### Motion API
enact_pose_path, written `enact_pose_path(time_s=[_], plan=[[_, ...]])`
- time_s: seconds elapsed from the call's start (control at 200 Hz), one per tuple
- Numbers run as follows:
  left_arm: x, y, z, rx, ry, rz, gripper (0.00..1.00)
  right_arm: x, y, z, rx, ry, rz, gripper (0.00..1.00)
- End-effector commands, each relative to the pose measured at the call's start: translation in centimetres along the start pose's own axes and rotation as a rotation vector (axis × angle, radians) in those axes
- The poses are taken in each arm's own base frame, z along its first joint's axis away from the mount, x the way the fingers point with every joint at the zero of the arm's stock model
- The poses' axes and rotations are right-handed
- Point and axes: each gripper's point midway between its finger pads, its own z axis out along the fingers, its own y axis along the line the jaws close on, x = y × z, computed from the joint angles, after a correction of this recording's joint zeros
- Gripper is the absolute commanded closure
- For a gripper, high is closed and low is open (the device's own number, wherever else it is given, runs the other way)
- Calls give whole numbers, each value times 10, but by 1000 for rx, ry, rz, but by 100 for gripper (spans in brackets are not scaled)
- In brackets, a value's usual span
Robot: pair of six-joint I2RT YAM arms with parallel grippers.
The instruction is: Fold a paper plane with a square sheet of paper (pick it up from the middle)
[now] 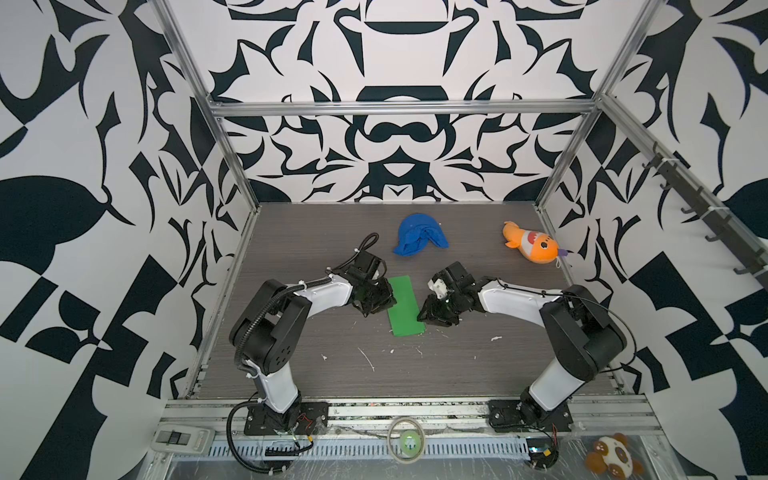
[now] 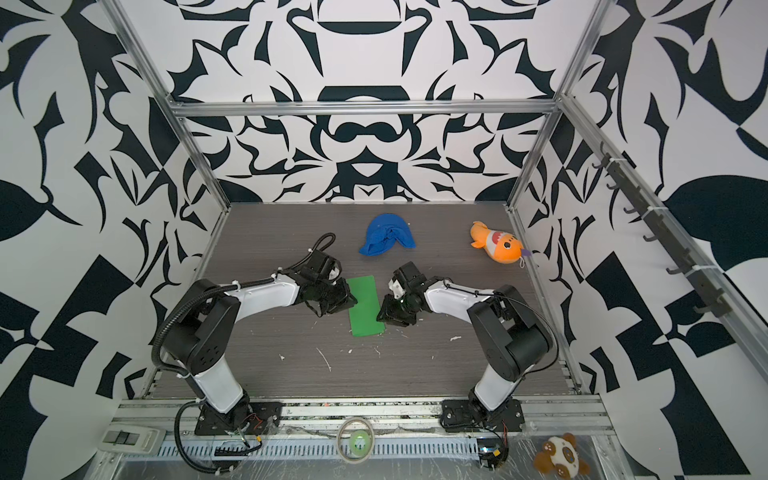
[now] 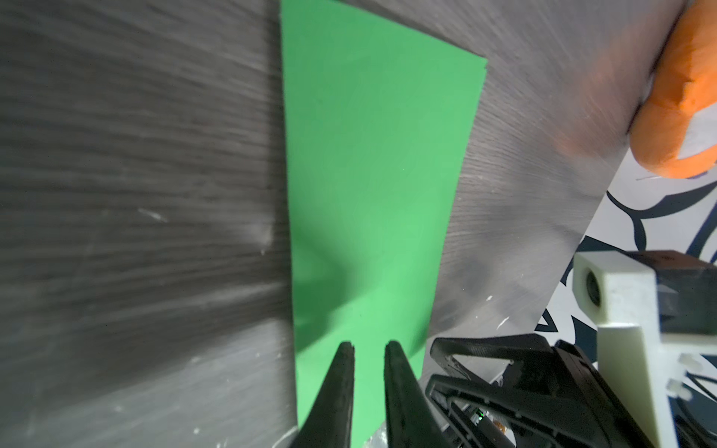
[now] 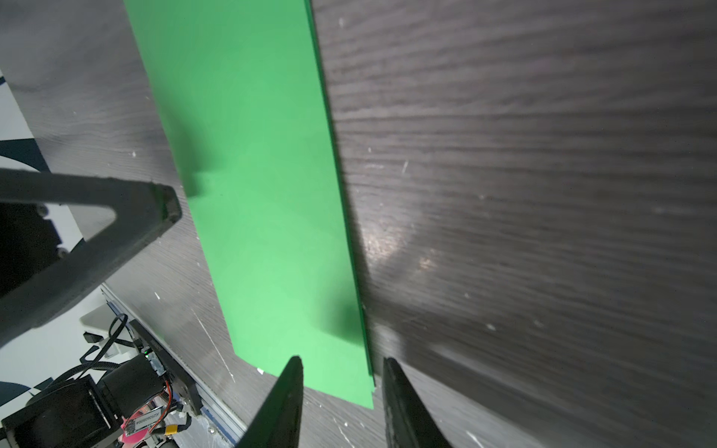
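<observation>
Spanning the cell floor, the grey wood-grain tabletop (image 1: 316, 374) carries everything, w/ both arms leaning in toward its centre.

Left gripper (image 3: 368, 347): jaws narrow, just a slit btw the tips, nothing in it. The tips hang over the green sheet's surface, in from its edge.

Right gripper (image 4: 341, 360): jaws moderately apart and empty, straddling a corner on the sheet's opposite long side. Can't tell if the tips touch paper.

Green sheet (image 1: 405, 305): lies flat mid-tabletop btw the two grippers, already halved into a long rectangle. Two layers show along the side by the right gripper.

Handling, my read:
- V. light, thin and floppy. A wrong pinch leaves a permanent crease.
- Prob. slides easily on this smooth top, and lying flat it offers no lip to get under.
- Best hold is prob. that doubled side at the corner: lift one layer w/ a tip while the other arm pins the middle.
- Pinch lightly near an edge, not mid-panel.

No plane shape yet; most folds are ahead.

Blue cloth (image 1: 419, 235) and orange plush fish (image 1: 530, 245) sit well apart toward the back, not needed. White scraps (image 1: 368, 359) dot the near tabletop and could snag a sliding edge.
</observation>
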Motion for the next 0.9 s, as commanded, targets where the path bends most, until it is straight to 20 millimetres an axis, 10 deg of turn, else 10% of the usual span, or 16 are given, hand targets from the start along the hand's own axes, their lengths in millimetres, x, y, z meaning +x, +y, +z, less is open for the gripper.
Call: enact_pose_path(time_s=[0.0, 0.895], plan=[[7, 14, 9, -26, 31, -27, 82, 5, 1, 2, -13, 26, -15, 61], [17, 44, 20, -105, 57, -27, 81, 22, 0, 5, -60, 86, 29, 64]])
